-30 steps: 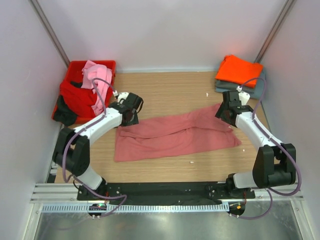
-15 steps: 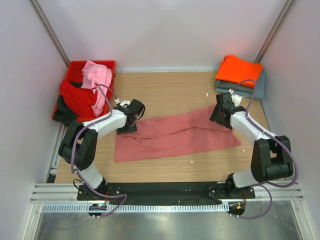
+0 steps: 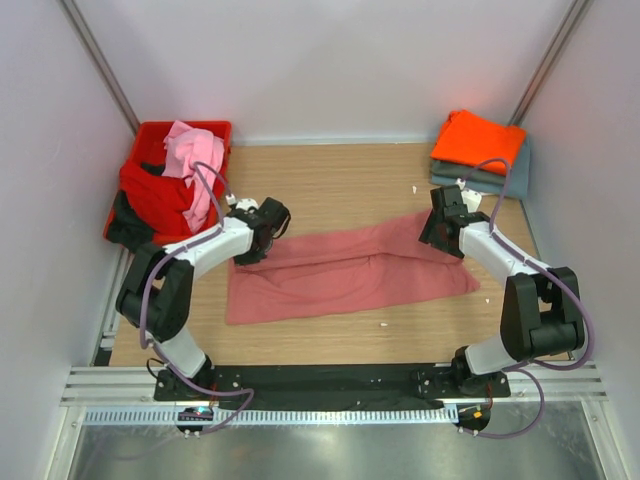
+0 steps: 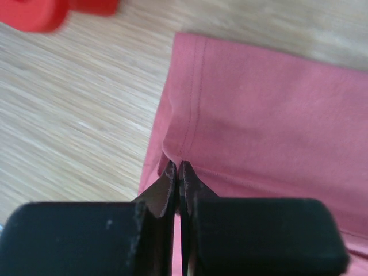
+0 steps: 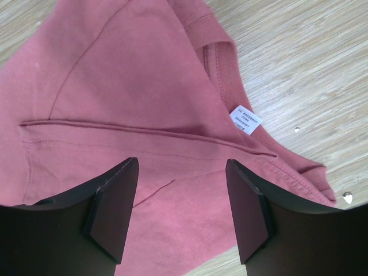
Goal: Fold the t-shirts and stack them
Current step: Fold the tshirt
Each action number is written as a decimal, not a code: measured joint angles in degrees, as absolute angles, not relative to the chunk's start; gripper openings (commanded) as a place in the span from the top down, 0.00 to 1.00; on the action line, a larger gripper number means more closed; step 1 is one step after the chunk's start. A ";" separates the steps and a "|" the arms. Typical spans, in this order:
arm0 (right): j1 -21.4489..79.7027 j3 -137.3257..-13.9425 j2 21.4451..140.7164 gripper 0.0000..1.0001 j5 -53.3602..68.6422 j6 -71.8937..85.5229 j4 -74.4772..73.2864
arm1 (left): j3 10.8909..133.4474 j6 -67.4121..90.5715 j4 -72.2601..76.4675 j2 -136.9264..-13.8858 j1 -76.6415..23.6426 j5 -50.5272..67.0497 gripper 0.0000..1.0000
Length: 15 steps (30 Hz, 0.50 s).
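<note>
A dusty salmon-pink t-shirt [image 3: 350,270] lies folded lengthwise across the middle of the table. My left gripper [image 3: 254,246] is at its far left corner, shut on the hem; in the left wrist view the fingertips [image 4: 177,168] pinch a small ridge of the pink cloth [image 4: 276,115]. My right gripper [image 3: 441,234] hangs over the shirt's collar end. Its jaws [image 5: 181,167] stand open above the cloth [image 5: 126,86], nothing between them, with the white neck label [image 5: 245,120] just ahead.
At the back right an orange t-shirt [image 3: 480,138] lies folded on a grey-blue one [image 3: 497,181]. A red crate [image 3: 155,129] at the back left holds a light pink shirt [image 3: 190,155], a red one [image 3: 150,195] and a dark one [image 3: 124,226].
My left gripper has come down onto the shirt's far left corner and shut on the hem. The right gripper shifted slightly to the left and stays open.
</note>
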State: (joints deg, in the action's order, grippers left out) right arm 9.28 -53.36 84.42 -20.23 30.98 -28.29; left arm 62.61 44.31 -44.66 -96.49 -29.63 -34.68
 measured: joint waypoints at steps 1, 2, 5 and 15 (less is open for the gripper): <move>9.28 -53.36 84.42 0.32 -20.25 30.94 -28.29 | 63.57 44.31 -45.63 -96.44 -29.63 -35.83 1.00; 9.30 -53.36 84.42 0.32 -20.27 30.85 -28.29 | 64.53 44.29 -46.33 -96.31 -29.63 -36.97 1.00; 9.30 -53.36 84.44 0.32 -20.40 30.57 -28.29 | 66.08 44.14 -47.53 -95.22 -29.63 -39.68 0.96; 9.39 -53.36 84.88 0.36 -20.47 30.26 -28.32 | 59.13 47.27 -52.60 -90.91 -31.11 -41.80 0.56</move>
State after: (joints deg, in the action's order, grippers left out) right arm 9.39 -53.36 84.88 -20.47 30.26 -28.32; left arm 59.13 47.27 -52.60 -90.91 -31.11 -41.80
